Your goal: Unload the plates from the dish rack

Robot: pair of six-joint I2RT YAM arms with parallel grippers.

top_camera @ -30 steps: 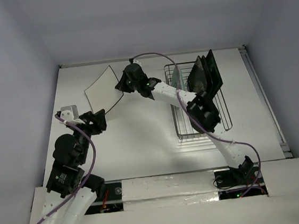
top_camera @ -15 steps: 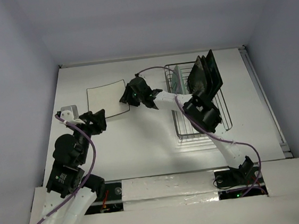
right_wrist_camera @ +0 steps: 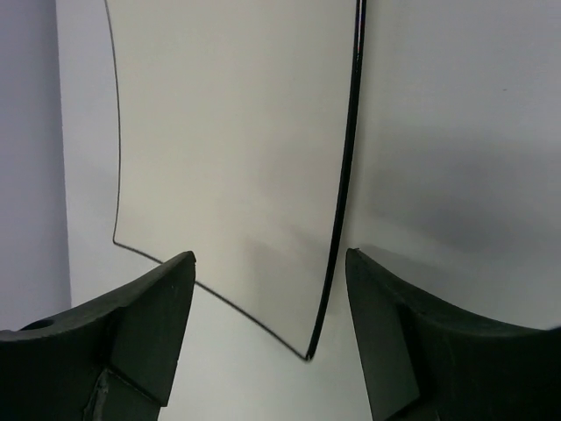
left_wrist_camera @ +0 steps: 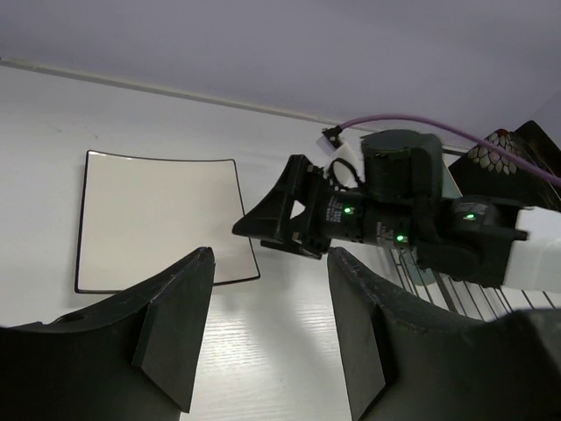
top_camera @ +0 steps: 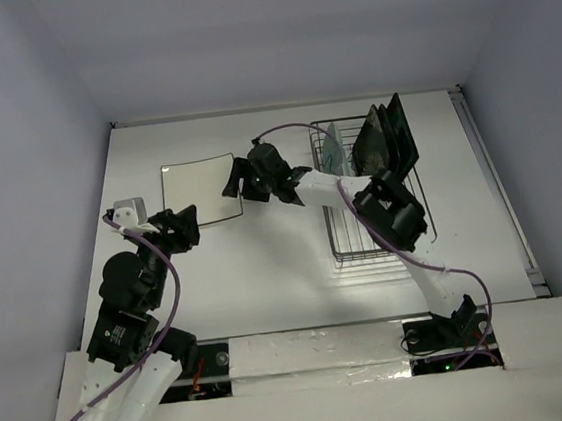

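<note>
The white square plate (top_camera: 199,191) lies flat on the table at the back left. My right gripper (top_camera: 231,184) hovers at its right edge, open, touching nothing. In the right wrist view the plate (right_wrist_camera: 228,149) has its near corner between the spread fingers of that gripper (right_wrist_camera: 270,259). The dish rack (top_camera: 350,243) stands at the right, with three dark plates (top_camera: 386,141) and a pale green one (top_camera: 331,148) upright in it. My left gripper (top_camera: 184,226) waits open and empty just below the white plate (left_wrist_camera: 158,219), shown from its own wrist (left_wrist_camera: 270,263).
The right arm (top_camera: 382,210) reaches across the dish rack towards the plate. A wall closes the table at the back. From the left wrist I see the right gripper (left_wrist_camera: 272,219) and the flowered black plate (left_wrist_camera: 501,147) behind it.
The white plate went from tilted in the right gripper to lying flat on the table. The right gripper opened and let go of it. The left arm has not moved.
</note>
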